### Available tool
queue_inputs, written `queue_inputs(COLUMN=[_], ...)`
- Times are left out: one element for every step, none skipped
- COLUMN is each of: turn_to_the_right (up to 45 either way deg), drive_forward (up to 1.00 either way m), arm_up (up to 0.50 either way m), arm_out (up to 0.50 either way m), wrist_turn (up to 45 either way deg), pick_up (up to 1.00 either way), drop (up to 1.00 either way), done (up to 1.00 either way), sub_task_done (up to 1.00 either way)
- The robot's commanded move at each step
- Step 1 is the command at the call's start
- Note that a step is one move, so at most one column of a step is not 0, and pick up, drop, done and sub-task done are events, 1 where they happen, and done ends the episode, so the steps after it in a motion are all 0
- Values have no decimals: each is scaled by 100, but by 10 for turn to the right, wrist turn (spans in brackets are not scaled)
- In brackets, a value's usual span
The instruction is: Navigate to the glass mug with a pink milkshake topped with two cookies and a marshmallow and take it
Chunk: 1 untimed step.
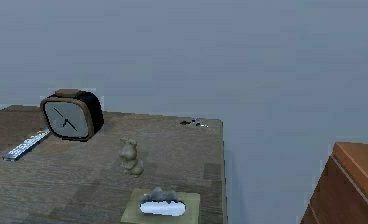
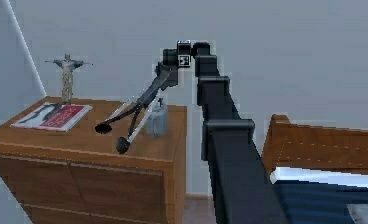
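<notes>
A plain grey-blue wall [image 1: 242, 60] is recorded behind everything in both views.

In the arm side view, the dark arm [image 2: 224, 140] is seen rising from the bottom edge. The gripper [image 2: 111, 138] is angled down and to the left, above the top of a wooden dresser [image 2: 102, 185]. A bed [image 2: 317, 148] with a wooden headboard and blue bedding is noted at the right.

In the forward view, a dark wooden table [image 1: 62, 190] is observed. Part of a brown wooden cabinet [image 1: 347, 185] is seen at the right edge.

On the dresser, a flat magazine [image 2: 52, 117] and a statue [image 2: 67, 72] with outstretched arms are logged at the left. A small grey upright object [image 2: 158, 120] is found near the dresser's right edge, just behind the fingers [image 2: 142, 100]. It cannot be confirmed as the mug from its shape and colour. Nothing is held by the gripper.

On the table are listed an alarm clock [image 1: 70, 116], a flat tray [image 1: 164, 207] bearing something white, a long pale strip [image 1: 25, 146] and a small figurine [image 1: 130, 155].
</notes>
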Motion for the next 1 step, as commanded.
queue_inputs(turn_to_the_right=[0], drive_forward=[0], arm_up=[0], arm_out=[0], wrist_turn=[450], pick_up=[0], drop=[0], done=[0], sub_task_done=[0])
